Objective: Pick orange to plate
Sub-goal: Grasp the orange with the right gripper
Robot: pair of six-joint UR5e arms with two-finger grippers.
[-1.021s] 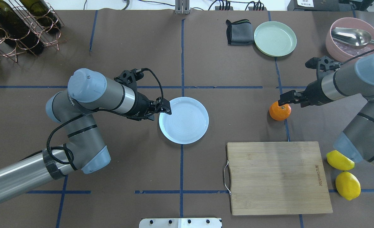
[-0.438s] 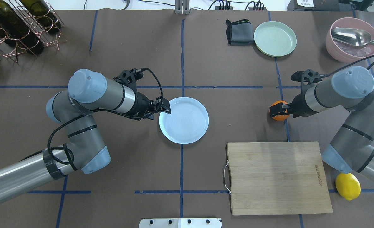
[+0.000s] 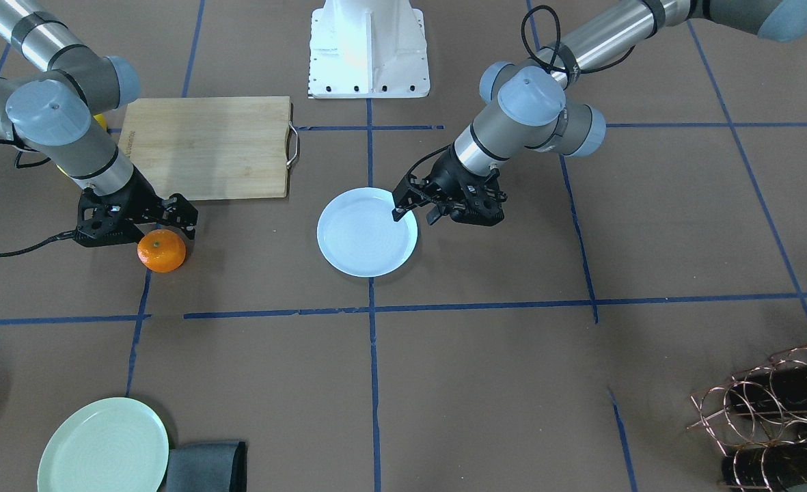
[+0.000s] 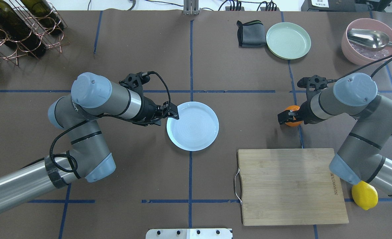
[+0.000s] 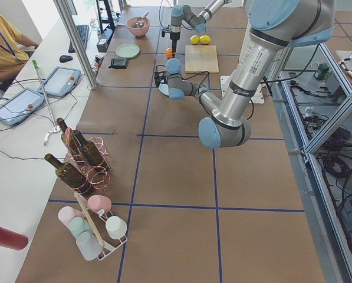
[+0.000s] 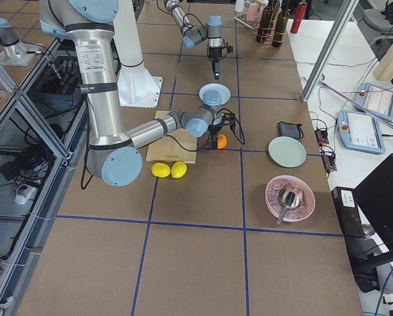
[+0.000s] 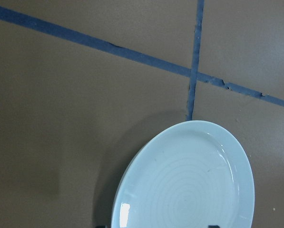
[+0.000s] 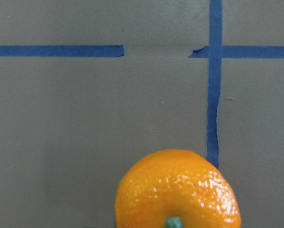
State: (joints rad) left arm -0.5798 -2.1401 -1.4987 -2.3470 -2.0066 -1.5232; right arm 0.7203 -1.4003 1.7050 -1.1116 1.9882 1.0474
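The orange [image 4: 294, 124] sits on the brown table right of centre, by a blue tape line. It fills the bottom of the right wrist view [image 8: 177, 190]. My right gripper [image 4: 287, 118] is low over the orange [image 3: 162, 251], open, with its fingers at the orange's edge and covering most of it from above. The pale bluish-white plate [image 4: 196, 127] lies at the table's middle. My left gripper [image 4: 172, 114] is open at the plate's left rim, one fingertip [image 3: 398, 210] above the rim, holding nothing.
A wooden cutting board [image 4: 290, 186] lies just near of the orange, a lemon [image 4: 364, 195] at its right. Far right stand a pale green plate [image 4: 288, 40], a grey cloth [image 4: 250, 33] and a pink bowl [image 4: 370, 53] with a spoon. A bottle rack [image 4: 20, 26] sits far left.
My right arm has shifted slightly left and come down, so its gripper is now lower over the orange. One lemon is now hidden by that arm. The left arm has not moved.
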